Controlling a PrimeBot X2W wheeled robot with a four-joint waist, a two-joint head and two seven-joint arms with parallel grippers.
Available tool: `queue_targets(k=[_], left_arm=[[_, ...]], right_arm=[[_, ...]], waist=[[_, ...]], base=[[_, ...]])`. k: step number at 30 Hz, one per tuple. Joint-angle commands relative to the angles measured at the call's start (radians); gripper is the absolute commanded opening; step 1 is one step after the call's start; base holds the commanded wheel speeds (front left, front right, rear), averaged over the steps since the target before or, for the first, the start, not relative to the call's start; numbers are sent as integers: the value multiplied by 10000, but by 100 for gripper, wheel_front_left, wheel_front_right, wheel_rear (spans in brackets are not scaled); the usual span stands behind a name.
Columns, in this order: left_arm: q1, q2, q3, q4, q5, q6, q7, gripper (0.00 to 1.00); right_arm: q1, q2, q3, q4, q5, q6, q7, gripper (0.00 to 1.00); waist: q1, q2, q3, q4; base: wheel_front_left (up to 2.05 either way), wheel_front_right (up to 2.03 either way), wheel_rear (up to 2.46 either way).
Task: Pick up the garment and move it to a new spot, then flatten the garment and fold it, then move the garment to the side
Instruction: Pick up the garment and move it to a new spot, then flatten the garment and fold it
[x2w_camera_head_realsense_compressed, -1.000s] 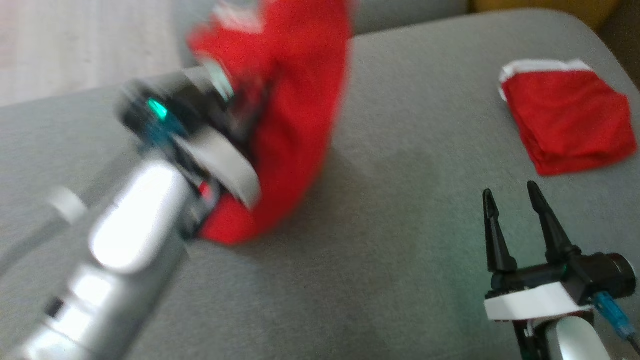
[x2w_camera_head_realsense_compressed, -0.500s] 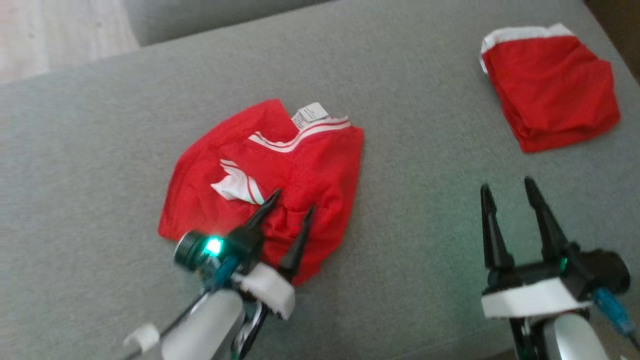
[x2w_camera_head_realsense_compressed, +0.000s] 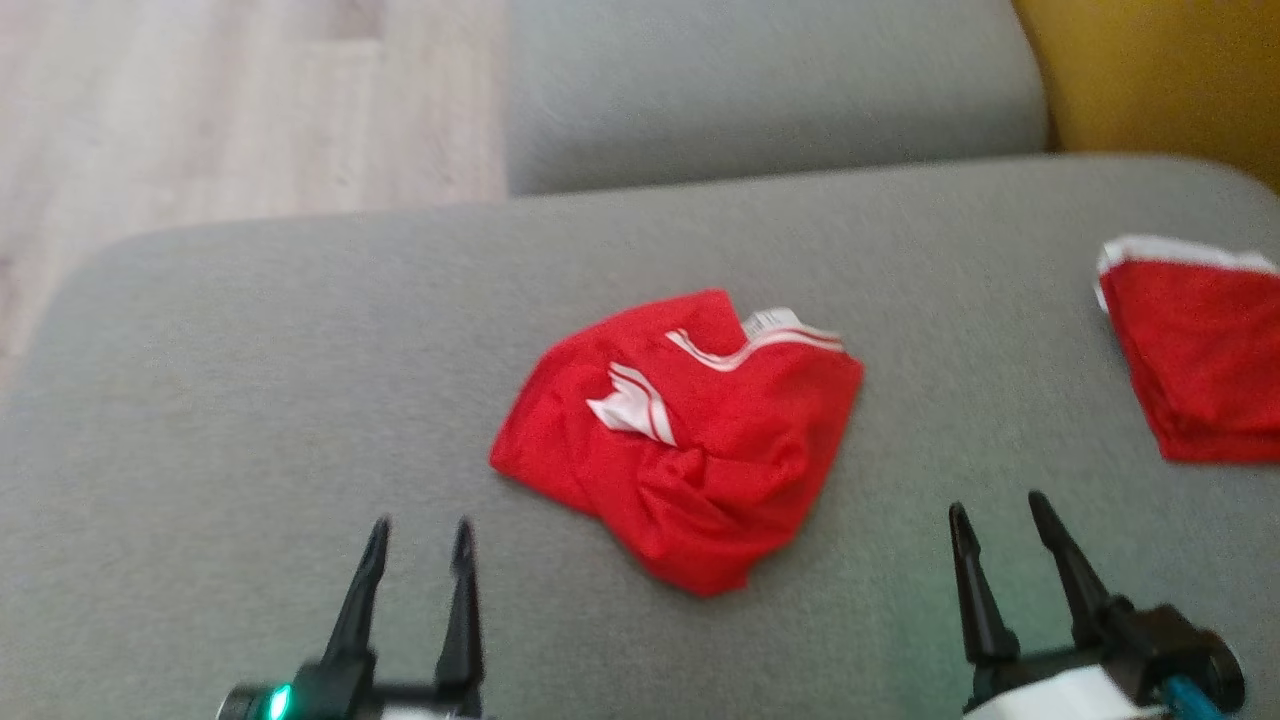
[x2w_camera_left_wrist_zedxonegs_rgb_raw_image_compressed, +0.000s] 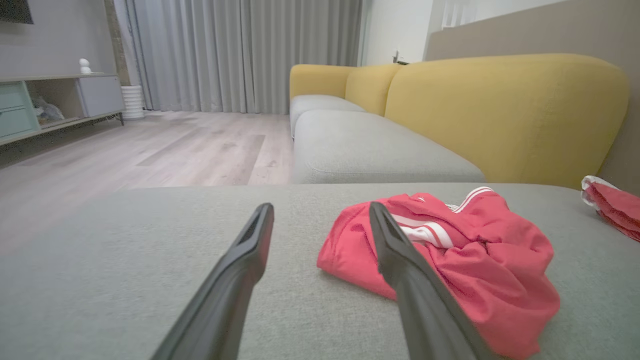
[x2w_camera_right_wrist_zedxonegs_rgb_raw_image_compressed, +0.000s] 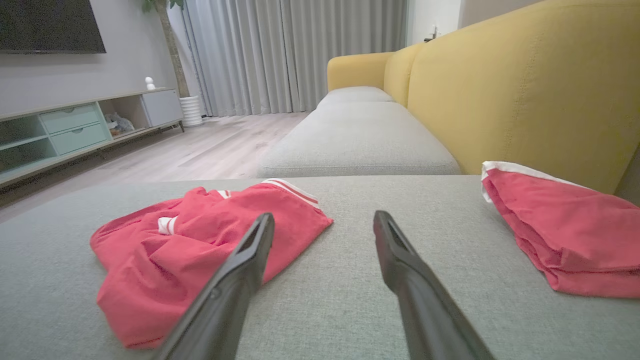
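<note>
Two empty tools with dark fingers apart, the left gripper (x2w_camera_head_realsense_compressed: 421, 525) and right gripper (x2w_camera_head_realsense_compressed: 997, 502), hover near the crumpled red white-striped cloth garment (x2w_camera_head_realsense_compressed: 700, 450) lying mid-cushion on the grey sofa seat (x2w_camera_head_realsense_compressed: 250, 400); flattening seems next, needing edge grasps.

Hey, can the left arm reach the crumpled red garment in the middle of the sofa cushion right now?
Probably yes. The left tool is open and empty, and only bare grey cushion lies between it and the crumpled garment, just ahead to its right.
</note>
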Motion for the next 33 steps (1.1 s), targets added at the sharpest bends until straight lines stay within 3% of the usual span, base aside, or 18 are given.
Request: queue_targets(k=[1,7,13,29,33], left_arm=[[-191,-36,450,-443,153,-23,-93,100],[1072,-490,1330,-1425,996,-437,-94,100],[1517,-725,1701,-1516,1634,-914,-94,100],[1622,-1142,2413,-1391,2263,-1437,-95,100],[1241,-1043,2396,-1188,2201,-2045,-95,100]], right_arm=[[-54,-57,242,-254,14,67,-38,100],[495,-57,207,-384,130,67,-38,100],[727,-57,273,-440,155,67,-38,100],[715,-57,464,-452,101,67,-38,100],[649,-57,505,-516,20,67,-38,100]], waist=[[3,-1,-532,526],[3,-1,-779,710],[3,-1,-844,720],[3,-1,-775,640],[3,-1,-528,545]], base=[[0,0,0],[0,0,0],[0,0,0],[0,0,0],[0,0,0]])
